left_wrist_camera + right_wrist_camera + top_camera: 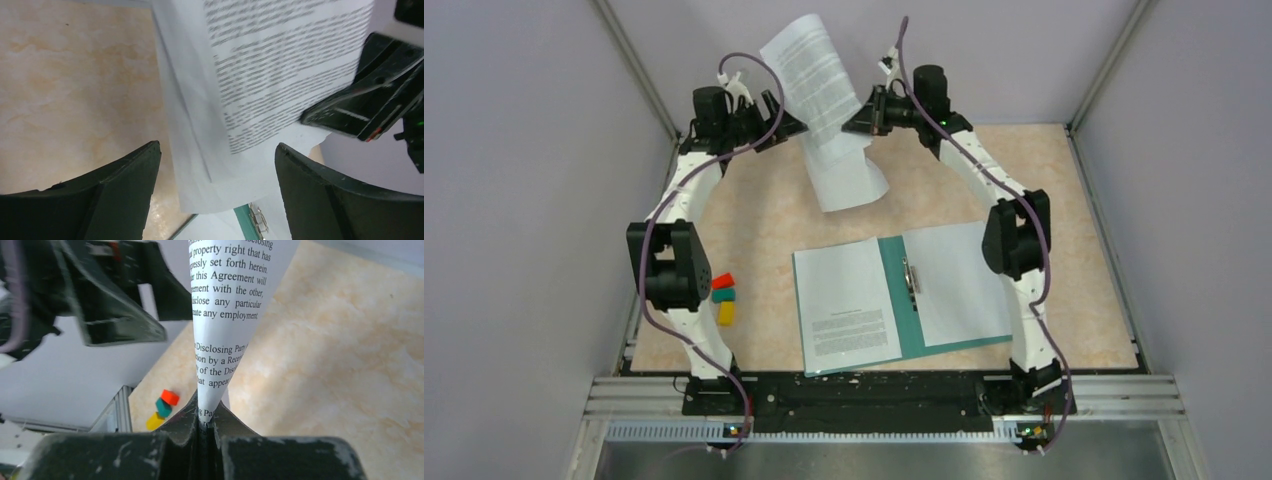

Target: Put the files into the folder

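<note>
The teal folder [902, 300] lies open at the table's middle, with a printed sheet [849, 305] on its left half and a white sheet [959, 285] on its right. Behind it, printed files [816, 85] are lifted upright, their lower end [849, 180] hanging above the table. My right gripper [858, 118] is shut on their edge; in the right wrist view the paper [225, 315] runs down into the closed jaws [206, 422]. My left gripper [794, 122] stands open beside the files. In the left wrist view its fingers [217, 146] are wide apart, with the paper [280, 65] beyond them and untouched.
Red, teal and yellow blocks [724, 297] sit by the left arm, also seen as blocks [162, 407] in the right wrist view. Grey walls close in the table on three sides. A metal rail [874, 395] runs along the near edge.
</note>
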Tool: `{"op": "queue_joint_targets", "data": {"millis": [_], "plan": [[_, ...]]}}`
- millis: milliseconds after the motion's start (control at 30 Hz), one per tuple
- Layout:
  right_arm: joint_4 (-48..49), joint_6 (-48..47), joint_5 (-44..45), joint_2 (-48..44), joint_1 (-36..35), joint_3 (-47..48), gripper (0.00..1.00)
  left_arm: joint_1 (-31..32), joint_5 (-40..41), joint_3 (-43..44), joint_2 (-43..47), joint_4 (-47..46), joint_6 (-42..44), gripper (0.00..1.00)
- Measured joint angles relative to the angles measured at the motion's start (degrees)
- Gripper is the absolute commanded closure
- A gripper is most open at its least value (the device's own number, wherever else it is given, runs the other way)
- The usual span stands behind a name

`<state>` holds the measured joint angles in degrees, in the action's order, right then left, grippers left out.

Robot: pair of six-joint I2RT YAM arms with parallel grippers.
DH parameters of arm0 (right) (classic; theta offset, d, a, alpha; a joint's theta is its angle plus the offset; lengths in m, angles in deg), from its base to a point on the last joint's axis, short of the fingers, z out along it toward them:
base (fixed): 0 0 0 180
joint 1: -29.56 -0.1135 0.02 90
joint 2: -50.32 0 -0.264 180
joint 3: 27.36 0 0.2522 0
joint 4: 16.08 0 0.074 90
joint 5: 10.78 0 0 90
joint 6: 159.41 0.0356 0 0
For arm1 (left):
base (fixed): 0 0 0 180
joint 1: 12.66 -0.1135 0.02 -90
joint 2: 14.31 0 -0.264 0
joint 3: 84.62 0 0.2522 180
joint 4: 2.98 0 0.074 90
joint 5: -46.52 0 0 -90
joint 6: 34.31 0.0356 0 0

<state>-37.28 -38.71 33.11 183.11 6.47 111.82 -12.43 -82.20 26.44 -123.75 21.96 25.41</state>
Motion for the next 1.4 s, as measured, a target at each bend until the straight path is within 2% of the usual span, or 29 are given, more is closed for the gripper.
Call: {"op": "queue_joint_targets", "data": {"millis": [300, 433, 633, 800, 933, 1033, 1133, 1167, 1267, 1300, 1400], "plan": [[8.9, 3.9, -6.4, -16.9, 0.0, -11.1, 1.00, 0.2, -10.2, -12.7, 11.4, -11.1, -3.5, 0.11], [11.9, 5.5, -8.5, -21.6, 0.0, -15.9, 1.00, 0.2, -13.4, -15.9, 17.5, -18.3, -7.7, 0.15], [13.3, 6.4, -9.2, -25.6, 0.0, -22.8, 1.00, 0.8, -16.5, -17.6, 23.6, -27.8, -13.2, 0.29], [13.4, 6.4, -9.3, -28.4, 0.0, -26.9, 1.00, 2.3, -17.0, -18.3, 25.2, -30.6, -15.4, 0.48], [13.7, 6.3, -9.5, -31.2, 0.0, -28.9, 1.00, 3.4, -16.9, -18.9, 25.2, -30.9, -16.4, 0.55], [14.2, 6.3, -9.9, -33.6, 0.0, -30.8, 1.00, 4.3, -16.9, -18.9, 25.2, -30.9, -16.8, 0.72], [14.8, 5.4, -10.4, -35.4, 0.0, -32.1, 1.00, 5.2, -16.9, -18.9, 25.2, -30.9, -17.2, 0.99], [14.6, 4.8, -10.4, -36.2, 0.0, -32.6, 0.93, 5.5, -16.9, -18.9, 25.2, -30.8, -17.2, 1.00], [12.9, 2.2, -9.7, -38.0, 0.0, -33.9, 0.44, 6.4, -16.9, -17.9, 25.2, -28.1, -14.9, 1.00], [11.8, 1.0, -8.9, -38.7, 0.0, -34.3, 0.33, 7.0, -16.9, -16.9, 25.2, -25.2, -12.8, 1.00], [9.4, -2.8, -6.3, -41.6, 0.4, -36.5, 0.16, 9.2, -15.6, -13.9, 26.4, -16.5, -5.1, 1.00]]}}
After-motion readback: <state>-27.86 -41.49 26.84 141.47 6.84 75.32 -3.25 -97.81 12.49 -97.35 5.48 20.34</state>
